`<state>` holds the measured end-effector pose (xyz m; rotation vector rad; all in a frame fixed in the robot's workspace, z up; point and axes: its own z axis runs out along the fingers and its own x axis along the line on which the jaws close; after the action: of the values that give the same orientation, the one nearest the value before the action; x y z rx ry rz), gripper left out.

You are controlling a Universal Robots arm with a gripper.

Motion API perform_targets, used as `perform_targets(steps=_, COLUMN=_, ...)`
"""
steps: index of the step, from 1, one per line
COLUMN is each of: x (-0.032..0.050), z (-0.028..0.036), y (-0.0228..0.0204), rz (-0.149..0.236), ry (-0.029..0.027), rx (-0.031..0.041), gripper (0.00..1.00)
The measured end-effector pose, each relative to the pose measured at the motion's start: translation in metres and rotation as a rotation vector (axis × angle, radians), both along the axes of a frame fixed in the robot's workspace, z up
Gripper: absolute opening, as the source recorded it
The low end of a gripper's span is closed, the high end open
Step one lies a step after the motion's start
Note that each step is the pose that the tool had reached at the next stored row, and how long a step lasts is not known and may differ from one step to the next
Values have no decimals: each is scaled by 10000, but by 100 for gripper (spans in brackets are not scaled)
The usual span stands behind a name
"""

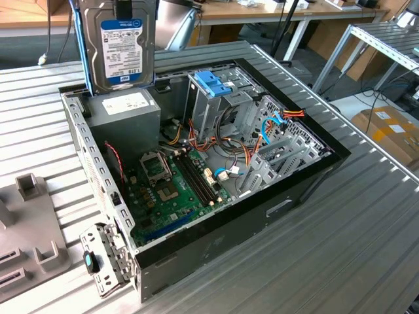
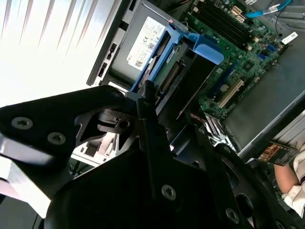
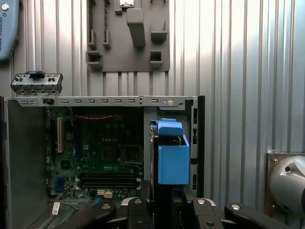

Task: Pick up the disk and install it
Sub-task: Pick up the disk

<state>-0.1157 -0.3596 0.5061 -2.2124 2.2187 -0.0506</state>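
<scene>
Honestly, the disk is held upright in the air, label facing out in the exterior view, just above the grey power-supply box at the back corner of the open case; it is clamped between the jaws of the end effector, closed on its sides in the first wrist view; a slip looks like the main worry, and the box below would be hit; the drive cage with its blue latch is well apart toward the exterior view's right; loose cables near it could be snagged or pinched, and the blue rails could get jammed by a tilted entry; everything is sat on the ribbed bench.
</scene>
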Motion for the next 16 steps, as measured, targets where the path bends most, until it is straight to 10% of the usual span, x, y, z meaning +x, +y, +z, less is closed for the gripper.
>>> perform_targets(steps=10, x=359, z=0, y=0, rz=0, ry=0, rx=0, gripper=35)
perform_targets(steps=16, x=431, z=0, y=0, rz=-1, ry=0, rx=0, gripper=35)
